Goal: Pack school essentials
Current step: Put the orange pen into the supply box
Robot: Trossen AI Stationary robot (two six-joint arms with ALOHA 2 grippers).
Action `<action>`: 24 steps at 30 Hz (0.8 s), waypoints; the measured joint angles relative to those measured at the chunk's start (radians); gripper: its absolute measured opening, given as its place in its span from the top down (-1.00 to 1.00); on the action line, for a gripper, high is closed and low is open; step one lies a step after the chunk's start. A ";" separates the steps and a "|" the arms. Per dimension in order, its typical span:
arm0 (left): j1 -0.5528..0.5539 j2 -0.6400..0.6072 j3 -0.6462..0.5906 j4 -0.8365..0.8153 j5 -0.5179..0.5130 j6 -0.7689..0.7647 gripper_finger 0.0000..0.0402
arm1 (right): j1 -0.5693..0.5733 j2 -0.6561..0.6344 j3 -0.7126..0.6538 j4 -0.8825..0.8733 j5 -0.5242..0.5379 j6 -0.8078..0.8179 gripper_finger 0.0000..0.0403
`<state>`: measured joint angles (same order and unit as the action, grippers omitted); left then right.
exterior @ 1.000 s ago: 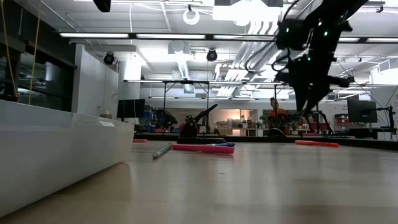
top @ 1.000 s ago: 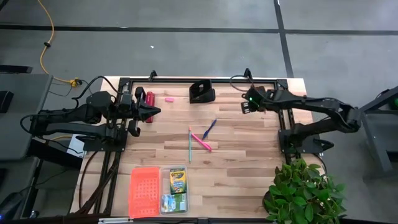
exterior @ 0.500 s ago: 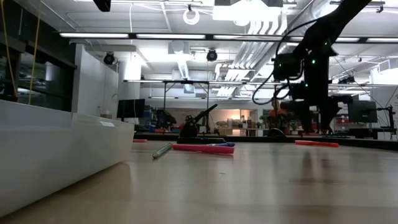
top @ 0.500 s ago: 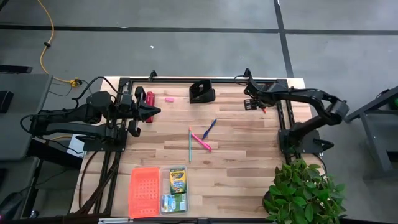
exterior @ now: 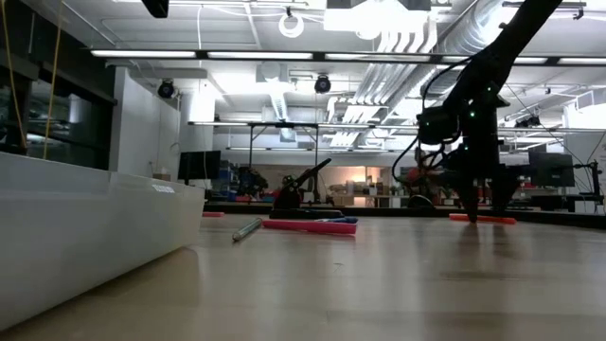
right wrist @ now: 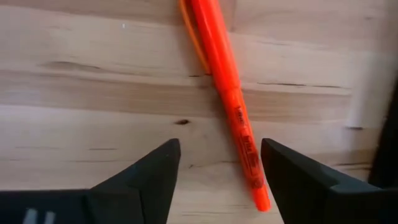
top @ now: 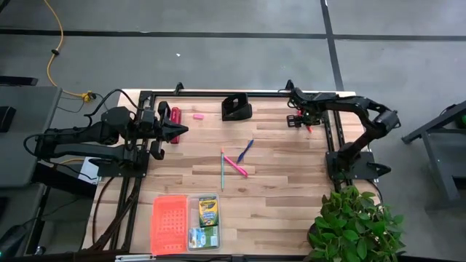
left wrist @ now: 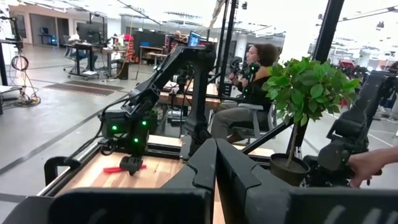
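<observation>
1. Right gripper point(right wrist: 214, 171): lowered over the far right corner of the table point(top: 291, 182), fingers point(right wrist: 144, 177) spread wide and empty, pointing down at the red pen point(right wrist: 227, 99).
2. Red pen: lies flat on the wood, slanting between the two fingers and nearer one of them; in the right wrist view neither finger touches it. From above it shows only as a small red mark point(top: 309, 128) beside the gripper.
3. Left gripper point(top: 177, 130): parked over the far left of the table, fingers pressed shut with nothing between them; this arm waits.
4. Clear tray point(top: 204, 222): at the near edge, already holding the yellow-green crayon box point(top: 207, 210) and a small green-and-white box point(top: 202, 236); an orange lid-like panel point(top: 169, 223) lies just beside it.
5. Loose items mid-table: pink pen point(top: 236, 164), green pencil point(top: 222, 171) and blue pen point(top: 245, 151), close together; the pink eraser point(top: 197, 115) lies near the far edge, close to the left gripper.
6. Step in hand, as judged: the approach to pick up the red pen, grasp not yet made.
7. Next move, as judged: centre the fingers across the pen's barrel, descend until the tips reach the wood, close, then lift and carry toward the tray. The off-centre, slanted pen could roll or pivot on closing.
</observation>
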<state>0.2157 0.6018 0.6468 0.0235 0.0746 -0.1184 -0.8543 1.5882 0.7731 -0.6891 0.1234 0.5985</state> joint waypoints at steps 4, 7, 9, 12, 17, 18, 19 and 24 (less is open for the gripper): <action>0.000 0.000 0.000 0.000 0.000 -0.001 1.00 | -0.032 0.005 -0.001 0.005 -0.061 -0.030 0.02; 0.000 0.000 0.000 0.000 0.000 -0.001 1.00 | -0.040 0.006 -0.002 -0.001 -0.084 -0.051 0.13; 0.000 0.000 0.000 0.000 0.000 -0.001 1.00 | -0.040 0.006 -0.002 -0.002 -0.091 -0.065 0.23; 0.000 0.000 0.000 0.000 -0.008 -0.001 1.00 | -0.040 0.006 -0.002 -0.005 -0.101 -0.082 0.38; 0.000 0.000 0.000 0.000 -0.011 -0.001 1.00 | -0.039 0.007 -0.002 -0.010 -0.110 -0.083 0.62; 0.000 0.000 0.000 0.000 -0.011 -0.001 1.00 | -0.039 0.007 -0.002 -0.012 -0.110 -0.083 0.66; 0.000 0.000 0.000 0.000 -0.011 -0.001 1.00 | -0.039 0.007 -0.003 -0.013 -0.112 -0.083 0.70; 0.000 0.000 0.000 0.000 -0.011 -0.001 1.00 | -0.039 0.007 -0.003 -0.016 -0.114 -0.084 0.89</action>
<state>0.2157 0.6018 0.6468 0.0235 0.0631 -0.1192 -0.8928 1.5955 0.7700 -0.7053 0.0095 0.5148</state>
